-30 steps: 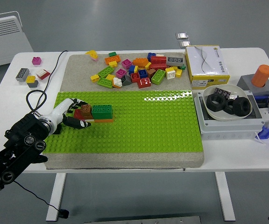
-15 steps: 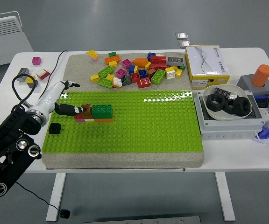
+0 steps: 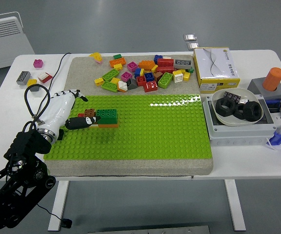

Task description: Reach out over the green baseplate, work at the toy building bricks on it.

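Observation:
The green baseplate [image 3: 150, 126] lies on a grey mat in the middle of the table. Near its left end stands a small stack: a green brick [image 3: 106, 115] on an orange plate [image 3: 109, 125], with a brown brick [image 3: 89, 113] and a red piece at its left side. My left hand [image 3: 85, 109], white with black fingers, reaches in from the lower left. Its fingers are spread; the lower finger [image 3: 81, 122] reaches across the stack's left part, and the upper finger [image 3: 78, 94] points right, clear of it. It grips nothing.
A pile of loose bricks [image 3: 143, 73] covers the mat behind the plate. A yellow-white box [image 3: 216, 68], a bowl of black rings [image 3: 238, 109] and an orange cylinder [image 3: 274, 78] stand at the right. Loose bricks [image 3: 23, 78] and a black cable [image 3: 35, 100] lie at the left.
My left arm rose. The hand turned. The small black brick on the plate's left is now hidden behind my wrist.

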Robot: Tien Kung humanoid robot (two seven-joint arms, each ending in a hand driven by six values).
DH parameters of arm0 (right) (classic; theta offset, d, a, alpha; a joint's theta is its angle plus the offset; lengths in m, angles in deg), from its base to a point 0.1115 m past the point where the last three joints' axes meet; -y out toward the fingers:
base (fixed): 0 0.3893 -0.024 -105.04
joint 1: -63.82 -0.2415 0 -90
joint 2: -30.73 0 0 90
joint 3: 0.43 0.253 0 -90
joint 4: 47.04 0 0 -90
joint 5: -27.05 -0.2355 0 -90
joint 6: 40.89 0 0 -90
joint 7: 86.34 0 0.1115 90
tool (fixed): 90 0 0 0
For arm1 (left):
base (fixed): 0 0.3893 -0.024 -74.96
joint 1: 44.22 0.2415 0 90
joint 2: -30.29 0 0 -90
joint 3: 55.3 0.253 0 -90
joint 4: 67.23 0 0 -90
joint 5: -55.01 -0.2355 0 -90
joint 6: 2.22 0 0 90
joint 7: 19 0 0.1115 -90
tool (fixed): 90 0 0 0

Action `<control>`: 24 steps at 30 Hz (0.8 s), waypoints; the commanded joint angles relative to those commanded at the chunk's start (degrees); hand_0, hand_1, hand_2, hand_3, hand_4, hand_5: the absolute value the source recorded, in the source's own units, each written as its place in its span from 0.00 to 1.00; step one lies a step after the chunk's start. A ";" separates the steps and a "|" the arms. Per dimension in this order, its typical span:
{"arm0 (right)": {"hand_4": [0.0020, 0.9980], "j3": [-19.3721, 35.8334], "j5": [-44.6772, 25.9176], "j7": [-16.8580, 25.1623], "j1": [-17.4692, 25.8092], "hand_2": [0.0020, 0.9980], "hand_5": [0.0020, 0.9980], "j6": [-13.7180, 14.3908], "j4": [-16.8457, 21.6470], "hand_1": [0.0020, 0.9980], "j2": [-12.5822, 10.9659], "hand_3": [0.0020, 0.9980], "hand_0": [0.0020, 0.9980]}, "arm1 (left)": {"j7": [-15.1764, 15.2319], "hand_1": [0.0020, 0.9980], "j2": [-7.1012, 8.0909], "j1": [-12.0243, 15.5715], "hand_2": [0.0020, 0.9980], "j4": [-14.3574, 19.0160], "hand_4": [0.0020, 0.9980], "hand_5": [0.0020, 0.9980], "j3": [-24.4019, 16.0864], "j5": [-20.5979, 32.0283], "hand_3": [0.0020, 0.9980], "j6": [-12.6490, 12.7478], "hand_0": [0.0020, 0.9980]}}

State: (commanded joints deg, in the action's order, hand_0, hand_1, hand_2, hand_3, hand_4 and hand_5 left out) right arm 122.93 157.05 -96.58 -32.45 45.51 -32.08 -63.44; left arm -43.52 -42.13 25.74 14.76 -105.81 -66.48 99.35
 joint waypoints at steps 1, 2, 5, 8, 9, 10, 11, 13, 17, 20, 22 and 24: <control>0.77 -0.01 0.00 -0.02 0.00 0.64 0.76 -0.02 0.01 0.68 -0.01 0.71 0.51 | -0.09 0.93 -0.02 0.11 0.88 -0.24 0.96 0.85 0.29 -0.46 0.62 -0.02 0.97; 0.77 -0.04 0.00 -0.03 -0.01 0.64 0.76 -0.03 0.02 0.67 -0.01 0.71 0.51 | -0.17 0.93 -0.03 0.18 0.89 -0.41 0.96 0.84 0.50 -0.75 0.62 -0.06 0.97; 0.77 -0.18 0.00 -0.07 -0.01 0.64 0.76 -0.05 0.04 0.67 -0.05 0.71 0.51 | -0.26 0.93 -0.09 0.30 0.89 -0.94 0.96 0.84 0.89 -0.89 0.62 -0.17 0.97; 0.77 -0.24 0.00 -0.08 0.00 0.64 0.76 -0.05 0.06 0.68 -0.05 0.71 0.51 | -0.29 0.93 -0.20 0.40 0.89 -1.63 0.96 0.81 1.05 -0.67 0.62 -0.26 0.97; 0.77 -0.23 0.00 -0.08 0.01 0.64 0.76 -0.06 0.06 0.68 -0.05 0.71 0.51 | -0.29 0.93 -0.23 0.42 0.89 -1.79 0.96 0.81 1.09 -0.59 0.62 -0.28 0.97; 0.77 -0.23 0.00 -0.09 0.02 0.64 0.76 -0.06 0.06 0.68 -0.06 0.71 0.51 | -0.28 0.93 -0.26 0.44 0.89 -1.94 0.96 0.81 1.14 -0.46 0.62 -0.29 0.97; 0.77 -0.23 0.00 -0.09 0.00 0.64 0.76 -0.06 0.06 0.68 -0.06 0.71 0.51 | -0.26 0.93 -0.32 0.43 0.89 -2.12 0.96 0.81 1.18 -0.41 0.62 -0.29 0.97; 0.77 -0.23 0.00 -0.09 -0.06 0.64 0.76 -0.05 0.06 0.68 -0.07 0.71 0.51 | -0.22 0.93 -0.57 0.27 0.89 -2.62 0.96 0.81 1.26 -0.34 0.62 -0.31 0.97; 0.77 -0.28 0.00 -0.10 -0.21 0.64 0.76 -0.04 0.08 0.67 -0.09 0.71 0.51 | -0.12 0.93 -1.28 -0.21 0.89 -3.95 0.96 0.77 1.27 -0.28 0.62 -0.36 0.97; 0.77 -0.12 0.00 -0.08 -0.27 0.64 0.76 -0.06 0.10 0.67 -0.07 0.71 0.51 | -0.11 0.93 -1.56 -0.37 0.89 -4.61 0.96 0.75 1.26 -0.10 0.63 -0.40 0.97; 0.77 0.00 0.00 -0.07 -0.29 0.64 0.76 -0.07 0.10 0.67 -0.08 0.71 0.51 | -0.08 0.93 -1.65 -0.44 0.89 -4.88 0.96 0.75 1.33 0.09 0.63 -0.38 0.97; 0.77 0.12 0.00 -0.06 -0.31 0.64 0.76 -0.07 0.11 0.67 -0.07 0.71 0.51 | -0.09 0.93 -1.74 -0.47 0.89 -5.13 0.96 0.75 1.44 0.27 0.63 -0.39 0.97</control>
State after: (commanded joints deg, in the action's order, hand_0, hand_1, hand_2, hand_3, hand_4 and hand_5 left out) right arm 123.05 157.05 -96.63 -32.76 45.44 -31.97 -63.51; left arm -43.61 -43.87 25.27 9.63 -104.37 -66.21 98.96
